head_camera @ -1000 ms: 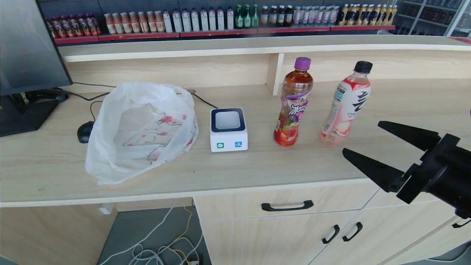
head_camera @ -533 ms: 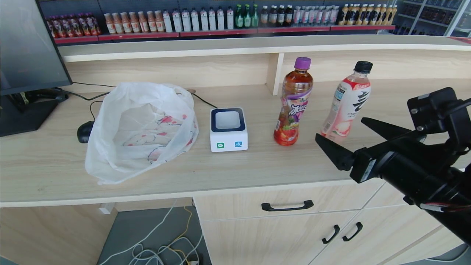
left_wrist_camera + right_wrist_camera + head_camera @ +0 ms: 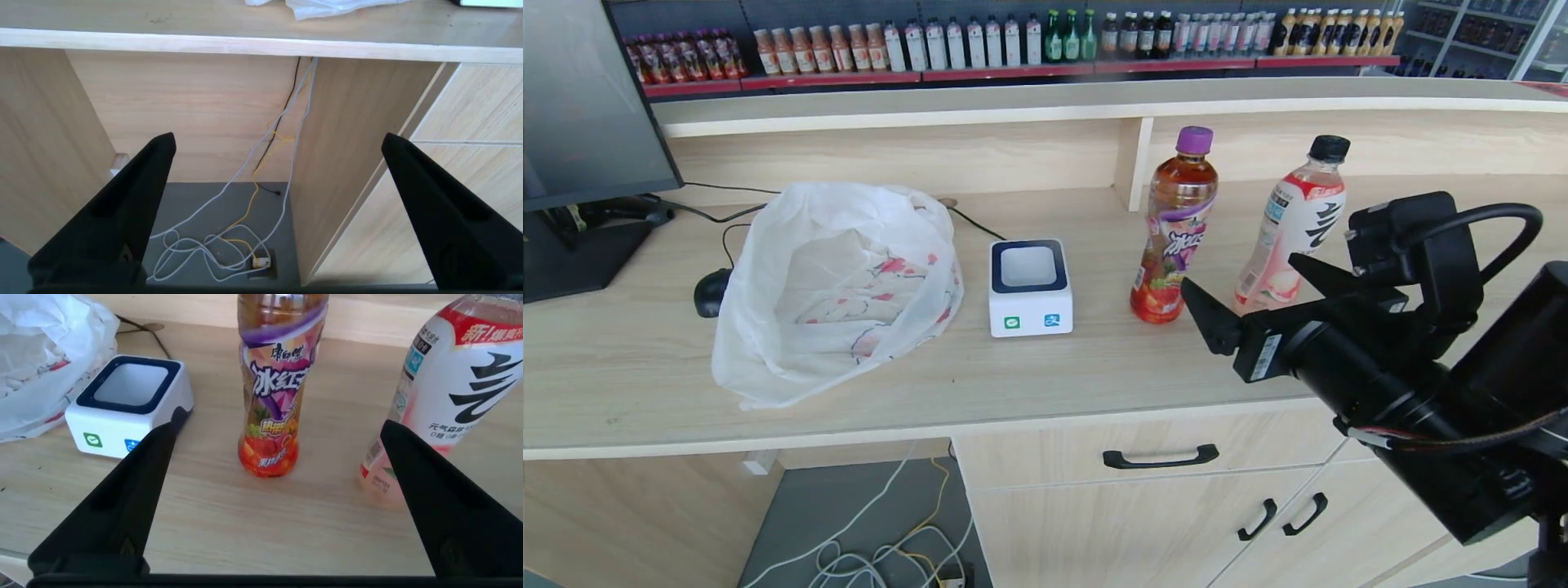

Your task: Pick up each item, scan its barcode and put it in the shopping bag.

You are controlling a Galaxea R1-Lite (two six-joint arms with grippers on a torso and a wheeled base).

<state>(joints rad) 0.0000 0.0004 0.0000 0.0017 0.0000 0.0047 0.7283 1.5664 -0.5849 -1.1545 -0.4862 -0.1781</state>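
Right gripper (image 3: 1237,272): fingers spread wide, nothing held. It hangs over the front part of the counter (image 3: 1094,367), pointing toward 11 o'clock. In the right wrist view the tea bottle (image 3: 279,384) stands upright ahead, centred in the gap between the fingers and not touched.

Left gripper (image 3: 278,140): fingers also wide apart, empty, and low, below the counter's edge. It faces the open bay under the counter, where loose cables (image 3: 245,220) trail onto a grey floor.

Tea bottle: purple cap, at 3 o'clock from the scanner (image 3: 1030,286). The pink-label bottle (image 3: 1290,229), black cap, is upright at 3 o'clock from the tea bottle, near it but apart.

Scanner: white box with a dark-framed window on top, mid-counter.

Shopping bag (image 3: 837,286): white plastic, mouth open and slumped, at 9 o'clock from the scanner and just beside it. I can't make out any item inside.

Surface: pale wood-grain counter, with a raised ledge (image 3: 1013,102) along the 12 o'clock side and an upright divider beneath it. Below the front edge are drawers with black handles (image 3: 1160,457).

A black mouse (image 3: 711,292) sits at 9 o'clock from the bag; a monitor (image 3: 588,98) stands at the far left.

Room: red shelves of drink bottles (image 3: 1013,41) run behind the counter.
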